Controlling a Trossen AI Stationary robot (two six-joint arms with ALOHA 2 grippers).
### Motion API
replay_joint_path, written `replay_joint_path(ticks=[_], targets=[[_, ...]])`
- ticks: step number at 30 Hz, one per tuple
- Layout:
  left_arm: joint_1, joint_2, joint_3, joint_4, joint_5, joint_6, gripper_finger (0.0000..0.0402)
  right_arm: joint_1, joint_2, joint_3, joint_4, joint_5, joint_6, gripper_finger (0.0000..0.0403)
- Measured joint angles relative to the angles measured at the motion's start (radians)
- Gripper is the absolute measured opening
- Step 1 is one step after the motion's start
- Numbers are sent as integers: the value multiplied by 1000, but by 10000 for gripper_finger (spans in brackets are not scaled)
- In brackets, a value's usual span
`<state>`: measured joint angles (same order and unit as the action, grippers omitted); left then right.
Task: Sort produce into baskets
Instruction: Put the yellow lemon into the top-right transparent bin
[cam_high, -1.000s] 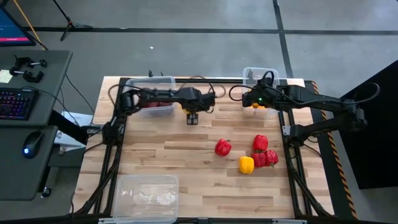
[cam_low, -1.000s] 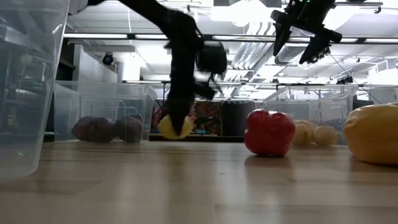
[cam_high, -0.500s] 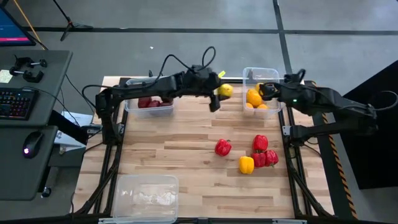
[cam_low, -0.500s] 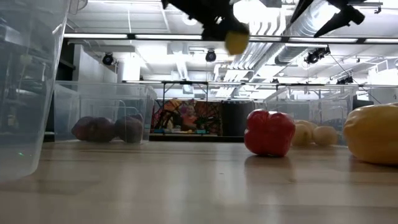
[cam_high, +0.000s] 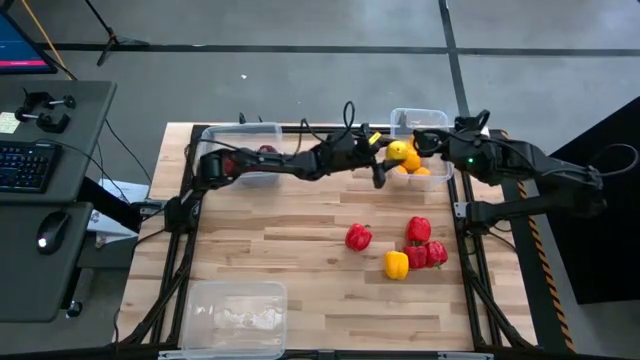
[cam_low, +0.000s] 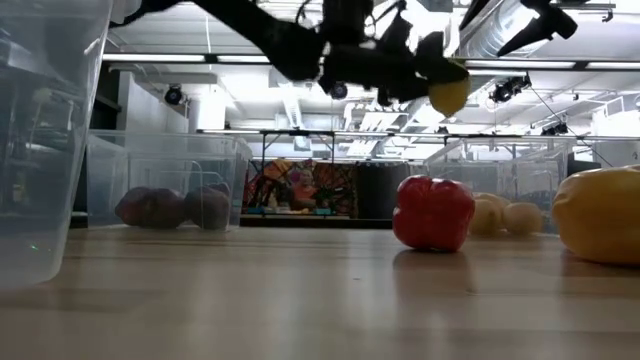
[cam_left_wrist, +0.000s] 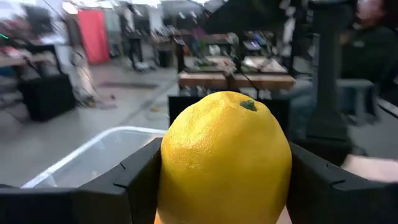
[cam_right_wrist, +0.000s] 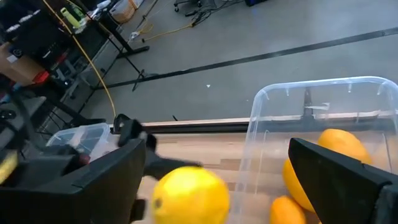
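My left gripper is shut on a yellow lemon in the air at the left wall of the far right basket. This clear tub holds several oranges. My right gripper is open and empty above that basket, just right of the held lemon. The far left basket holds dark maroon fruits. Red peppers and a yellow pepper lie on the table. The near left basket is empty. My left gripper pinches the lemon by its two opposite sides between its two fingers. The fingers come about level from the table's left. The lemon is lifted clear of the table, with its green stem spot toward the top.
The table's middle and near right are bare wood around the peppers. A desk with a keyboard stands left of the table. Black frame rails run along the table's sides.
My left gripper has lifted the lemon off the table beside the far left basket and carried it up and toward the table's right, to the far right basket. My right gripper has risen and stays open.
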<state>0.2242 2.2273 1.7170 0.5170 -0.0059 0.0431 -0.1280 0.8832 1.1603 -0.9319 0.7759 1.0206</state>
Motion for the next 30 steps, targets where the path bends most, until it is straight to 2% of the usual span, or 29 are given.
replay_joint_path(ticks=[7,13,22,30], targets=[[12,138,164,54,-25,-6,252,0,54,0,18,-2,0,383],[13,239,315,-6,-34,-6,255,0,88,0,22,2,0,383],[8,253,323,-99,-54,-31,257,0,43,0,48,87,-7,383],[10,253,323,-128,-54,-31,259,0,28,0,83,85,-57,383]])
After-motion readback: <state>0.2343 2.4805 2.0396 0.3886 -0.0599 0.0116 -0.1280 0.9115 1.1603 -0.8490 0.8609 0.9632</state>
